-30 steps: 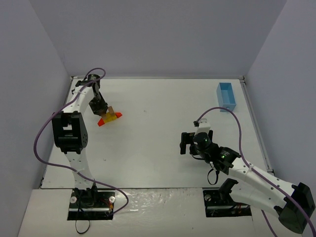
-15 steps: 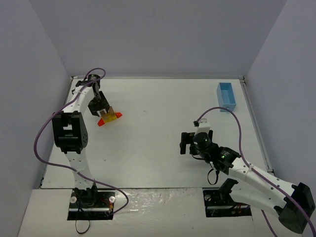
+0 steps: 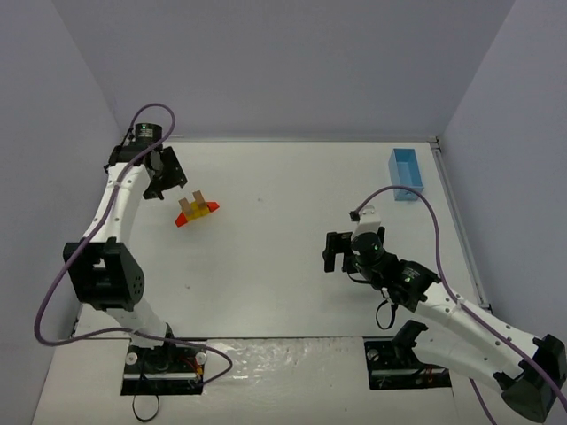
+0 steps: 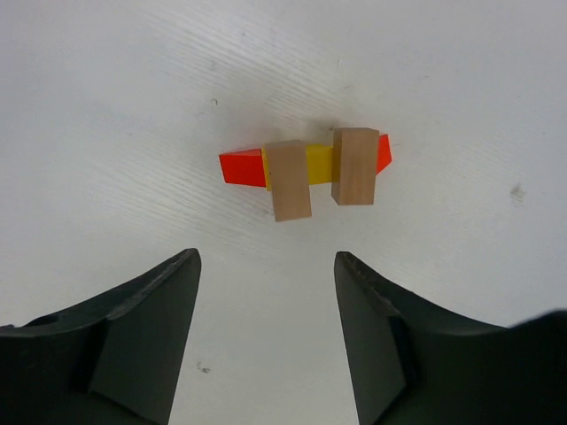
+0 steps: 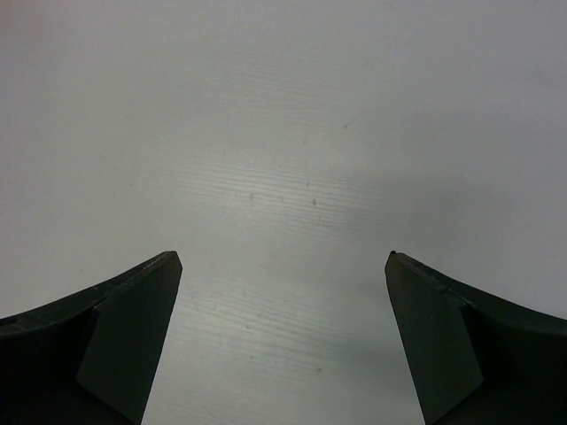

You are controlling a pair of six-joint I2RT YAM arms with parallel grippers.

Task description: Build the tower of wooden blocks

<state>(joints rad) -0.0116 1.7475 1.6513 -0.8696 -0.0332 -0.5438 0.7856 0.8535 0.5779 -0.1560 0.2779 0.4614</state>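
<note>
The wood block tower stands on the white table at the left: a red and yellow base with two plain tan cuboids upright on it. In the left wrist view the tower lies ahead of the fingers, its two tan blocks side by side with a gap between. My left gripper hangs open above and behind the tower, apart from it, with nothing between its fingers. My right gripper is open over bare table at centre right, and its wrist view shows only the table.
A light-blue rectangular box sits at the far right near the table's back edge. Grey walls close in the table on three sides. Purple cables loop from both arms.
My left gripper has opened, let go of a tan block on the tower, and drawn back and up toward the far left. The right arm has hardly moved.
</note>
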